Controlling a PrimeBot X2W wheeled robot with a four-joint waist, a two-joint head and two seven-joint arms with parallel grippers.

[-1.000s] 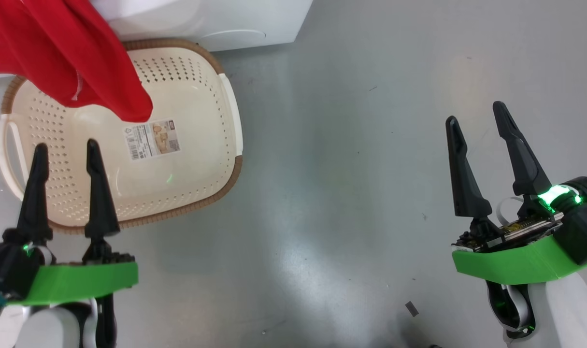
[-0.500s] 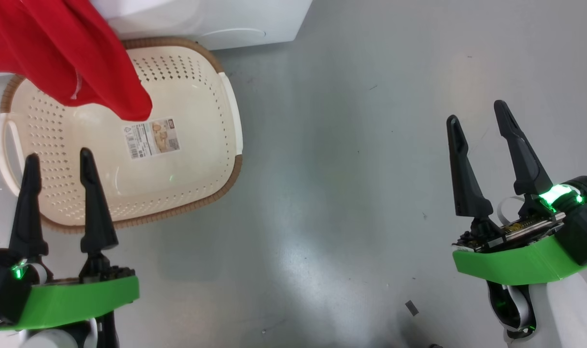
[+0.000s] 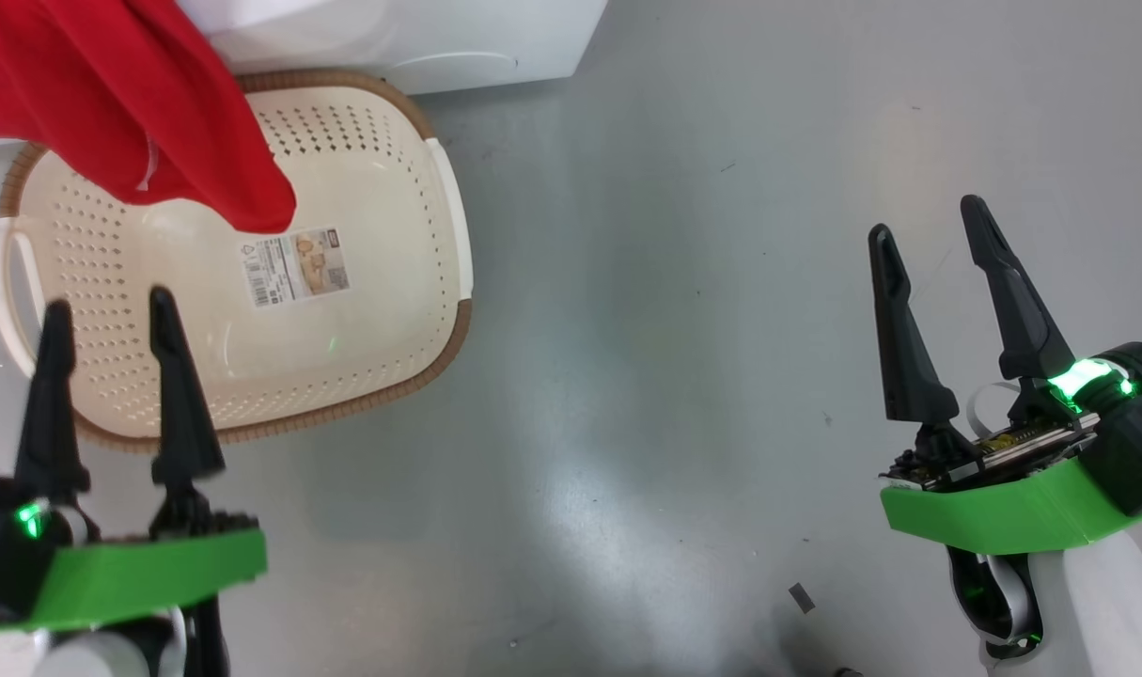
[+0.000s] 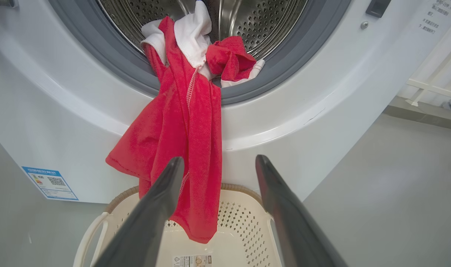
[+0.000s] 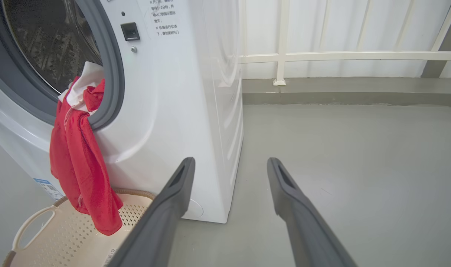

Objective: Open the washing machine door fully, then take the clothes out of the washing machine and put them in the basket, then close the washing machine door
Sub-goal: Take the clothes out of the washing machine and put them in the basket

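The red clothes with white parts hang out of the steel drum over the grey ring of the white washing machine, their lower end dangling above the cream basket. The same clothes fill the upper left of the head view. The basket's floor holds just a paper label. My left gripper is open over the basket's near rim, empty, its fingers framing the hanging cloth from a distance. My right gripper is open above bare floor. The door is out of view.
The basket sits on the grey floor right against the machine's front. To the right, open floor stretches to a white railing along the wall. A small dark scrap lies on the floor near my right arm.
My left gripper has drawn back toward the lower left, away from the basket's middle. The right gripper, the clothes and the basket have stayed put.
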